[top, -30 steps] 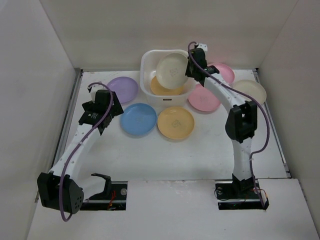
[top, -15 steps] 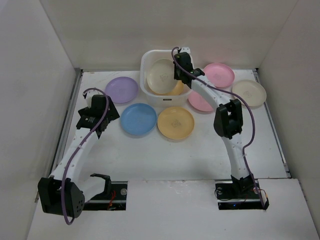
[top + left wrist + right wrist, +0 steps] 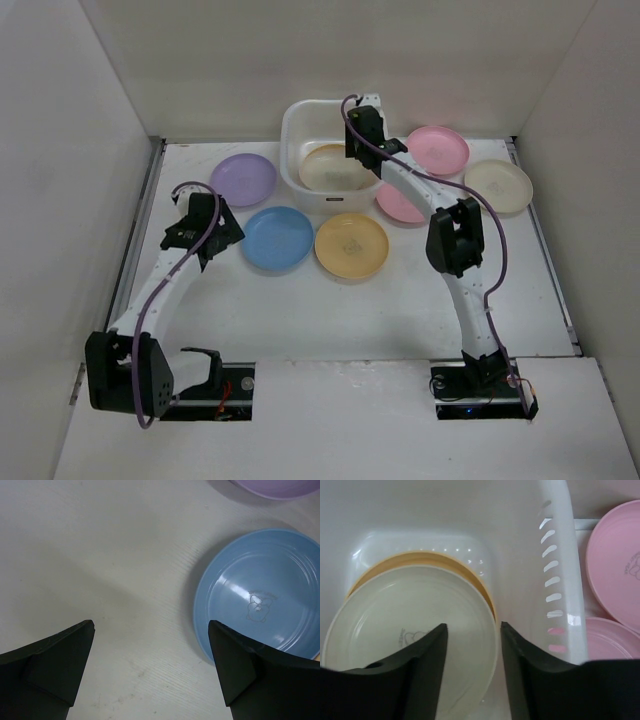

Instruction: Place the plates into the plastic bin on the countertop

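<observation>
Bin [image 3: 560,555] status rn?
re: cream plate [image 3: 410,630] lies inside it, on top of yellow-orange plate [image 3: 420,557]. R gripper [image 3: 473,627] hangs right above, fingers apart, nothing pinched.
And left side?
re: L gripper [image 3: 151,627] spread wide over countertop [image 3: 100,555], just beside blue plate [image 3: 260,595], not touching afaict. Purple plate [image 3: 244,178] lies near, outside bin. Pink plates [image 3: 437,148] sit at bin's right.

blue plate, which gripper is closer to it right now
Left. The left gripper is open just off the blue plate's left edge. The right gripper is open over the plastic bin, above the cream plate inside.
</observation>
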Robot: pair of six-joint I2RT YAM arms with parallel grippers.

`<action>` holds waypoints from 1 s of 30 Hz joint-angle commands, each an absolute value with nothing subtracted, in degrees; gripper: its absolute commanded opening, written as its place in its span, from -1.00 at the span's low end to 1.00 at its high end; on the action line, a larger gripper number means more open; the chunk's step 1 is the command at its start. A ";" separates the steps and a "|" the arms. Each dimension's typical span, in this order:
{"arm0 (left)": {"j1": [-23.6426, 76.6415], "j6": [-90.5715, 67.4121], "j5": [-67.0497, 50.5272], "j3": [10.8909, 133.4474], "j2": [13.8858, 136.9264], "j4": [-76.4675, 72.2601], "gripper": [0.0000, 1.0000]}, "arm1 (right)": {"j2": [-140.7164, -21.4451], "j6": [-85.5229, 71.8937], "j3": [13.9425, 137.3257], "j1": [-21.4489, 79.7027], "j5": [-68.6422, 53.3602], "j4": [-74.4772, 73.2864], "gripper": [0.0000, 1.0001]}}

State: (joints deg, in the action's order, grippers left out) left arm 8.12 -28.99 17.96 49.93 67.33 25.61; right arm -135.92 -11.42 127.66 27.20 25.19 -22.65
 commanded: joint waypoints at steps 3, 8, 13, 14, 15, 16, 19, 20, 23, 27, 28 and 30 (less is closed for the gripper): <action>7.25 -31.90 15.47 49.48 69.87 22.33 0.99 | -132.55 -10.11 126.83 27.99 26.81 -18.29 0.28; 6.63 -36.03 13.63 48.25 73.12 18.47 0.95 | -123.51 -8.97 120.95 28.69 26.11 -14.25 0.51; 7.42 -38.76 12.30 47.99 78.65 14.68 0.80 | -111.91 -5.11 112.26 29.92 24.79 -12.48 0.57; 7.77 -38.93 12.48 48.16 79.97 14.07 0.77 | -109.45 -4.66 109.45 30.10 24.87 -12.13 0.57; 8.21 -39.28 12.57 48.25 81.37 13.45 0.72 | -106.90 -4.66 106.47 30.19 24.87 -11.87 0.57; 8.48 -39.29 12.31 48.43 82.43 13.01 0.69 | -104.26 -5.01 103.22 30.28 24.79 -11.34 0.57; 9.44 -38.59 12.30 49.65 86.03 12.39 0.51 | -96.44 -7.03 92.76 30.63 24.35 -8.97 0.57; 9.71 -38.41 12.04 50.27 87.18 12.57 0.44 | -94.07 -7.64 89.77 30.72 24.17 -8.53 0.57; 10.85 -37.53 11.87 51.50 89.12 13.09 0.25 | -87.91 -8.52 82.55 31.50 24.34 -8.26 0.57; 11.82 -36.48 11.87 52.29 91.22 14.58 -0.16 | -81.31 -9.49 75.51 32.21 24.96 -7.47 0.57; 11.91 -36.39 11.87 52.38 91.67 15.20 -0.26 | -79.82 -10.10 74.02 32.21 24.96 -7.47 0.57; 12.08 -36.21 11.87 52.38 92.28 15.99 -0.46 | -77.27 -11.33 71.47 32.30 24.96 -7.38 0.57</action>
